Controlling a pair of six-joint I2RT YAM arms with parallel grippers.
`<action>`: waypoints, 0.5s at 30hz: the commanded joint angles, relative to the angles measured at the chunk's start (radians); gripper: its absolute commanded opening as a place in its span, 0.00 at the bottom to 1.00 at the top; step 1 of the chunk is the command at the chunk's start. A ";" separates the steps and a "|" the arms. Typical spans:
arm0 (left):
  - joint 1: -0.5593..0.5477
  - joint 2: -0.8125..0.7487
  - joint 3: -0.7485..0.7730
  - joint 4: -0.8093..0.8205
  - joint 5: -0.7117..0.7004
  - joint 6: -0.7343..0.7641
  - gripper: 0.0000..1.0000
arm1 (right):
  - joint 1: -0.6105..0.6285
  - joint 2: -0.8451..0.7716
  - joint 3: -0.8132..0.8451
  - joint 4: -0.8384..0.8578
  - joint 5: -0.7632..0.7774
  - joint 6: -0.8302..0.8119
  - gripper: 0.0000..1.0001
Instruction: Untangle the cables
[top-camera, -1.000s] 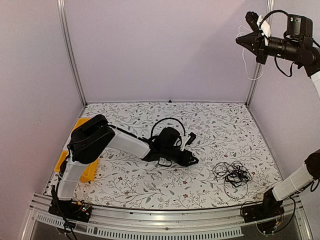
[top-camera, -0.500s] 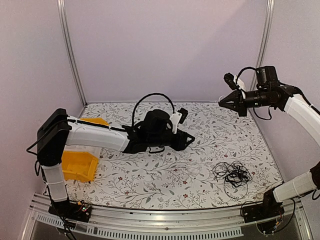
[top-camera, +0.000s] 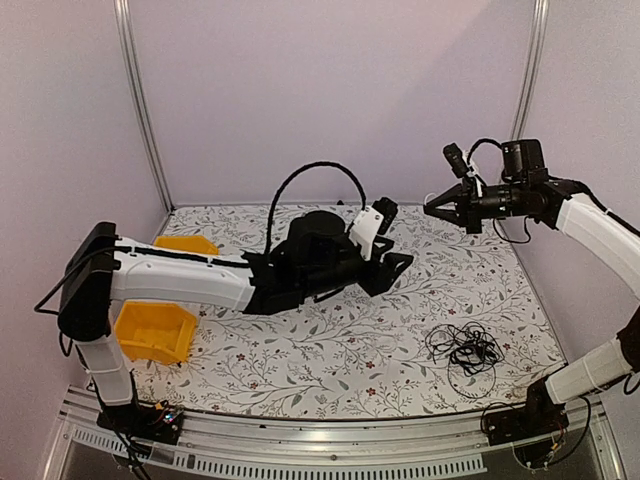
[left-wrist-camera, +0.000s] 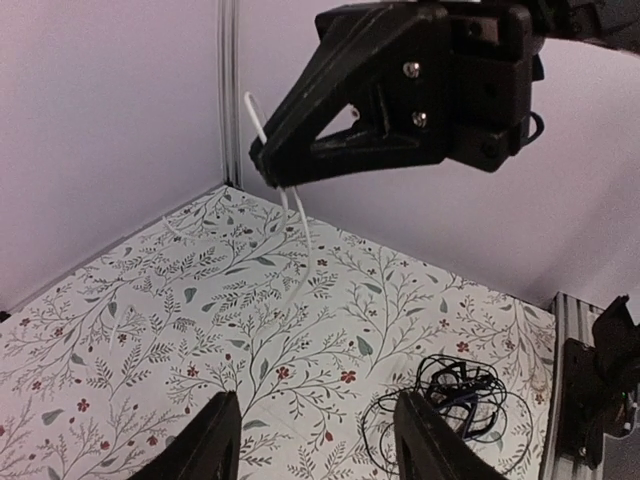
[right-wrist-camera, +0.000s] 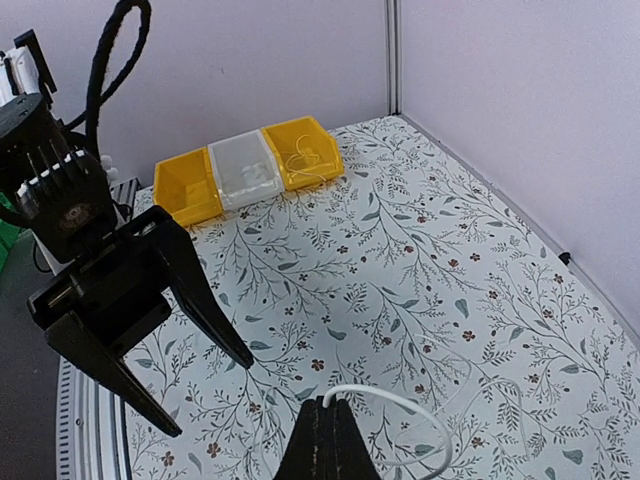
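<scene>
Top external: right gripper (top-camera: 431, 210) sits high over the far-right part of the table (top-camera: 300, 370), tips pinched shut on a thin white wire (right-wrist-camera: 398, 399) whose loose end hangs toward the table. The left gripper (top-camera: 395, 263) is over the table's middle, nose pointed at the right one, fingers spread wide with nothing between them. There's a gap between the two, no contact.

The black bundle (top-camera: 465, 348) lies on the table near its front-right corner, a loose looping knot, neither gripper on it. You can't tell from any view whether the white wire runs into it; it looks separate.

My read: you're mid-handoff or mid-stretch on a single strand, not working the knot. Most of the task looks open, since the bundle is one tangle.

Next move, my call: bring the left fingers around the hanging part of the wire below the right tips. Line it up in the left wrist view, then close. The wire is thin and limp, so expect swing and slip; go slow and confirm it's between the pads first.

The bins (right-wrist-camera: 245, 170) at the table's left edge look like the drop point; one yellow bin seems to hold a pale wire.
</scene>
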 joint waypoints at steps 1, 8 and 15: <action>-0.002 0.043 0.087 0.061 0.030 0.033 0.52 | 0.009 0.002 -0.030 0.066 -0.042 0.066 0.00; -0.001 0.141 0.211 0.054 0.095 0.017 0.50 | 0.017 0.003 -0.044 0.086 -0.063 0.097 0.00; 0.016 0.270 0.354 0.008 0.108 -0.051 0.51 | 0.018 -0.013 -0.059 0.106 -0.079 0.121 0.00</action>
